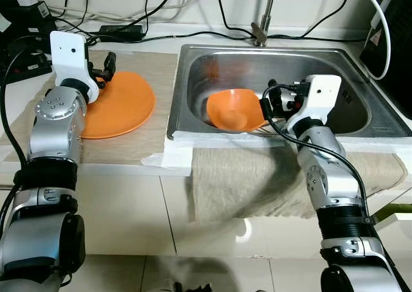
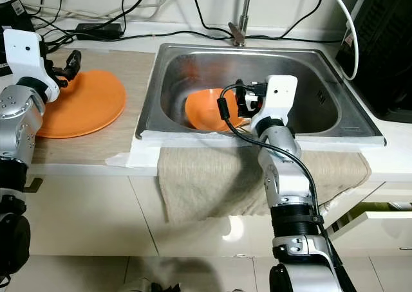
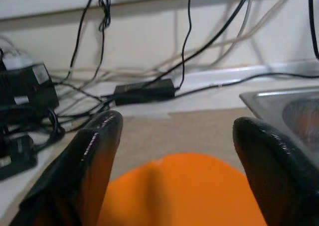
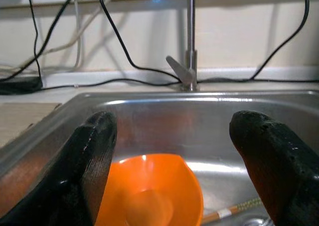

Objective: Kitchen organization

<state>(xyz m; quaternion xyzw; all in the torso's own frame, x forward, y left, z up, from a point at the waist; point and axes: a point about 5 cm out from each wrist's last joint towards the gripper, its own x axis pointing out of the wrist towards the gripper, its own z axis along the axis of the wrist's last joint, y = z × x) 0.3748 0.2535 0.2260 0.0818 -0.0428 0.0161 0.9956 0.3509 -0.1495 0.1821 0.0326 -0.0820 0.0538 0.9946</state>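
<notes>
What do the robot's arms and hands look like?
Both arms are shiny silver tubes with black bands at the joints. Each wrist carries a white boxy block. The left gripper and right gripper each have two long black fingers. A thin black cable loops along the right arm.

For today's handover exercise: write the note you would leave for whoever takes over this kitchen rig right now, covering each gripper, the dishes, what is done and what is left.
Left gripper: jaws open, holding nothing, over the plate on the counter mat left of the sink.
Right gripper: jaws open, holding nothing, at the sink's front edge, aimed at the bowl.
Bowl lies tilted in the sink, a chopstick beside it.
Done: nothing gripped yet.
Left: probably lift bowl and chopstick out, then put the plate away.
</notes>
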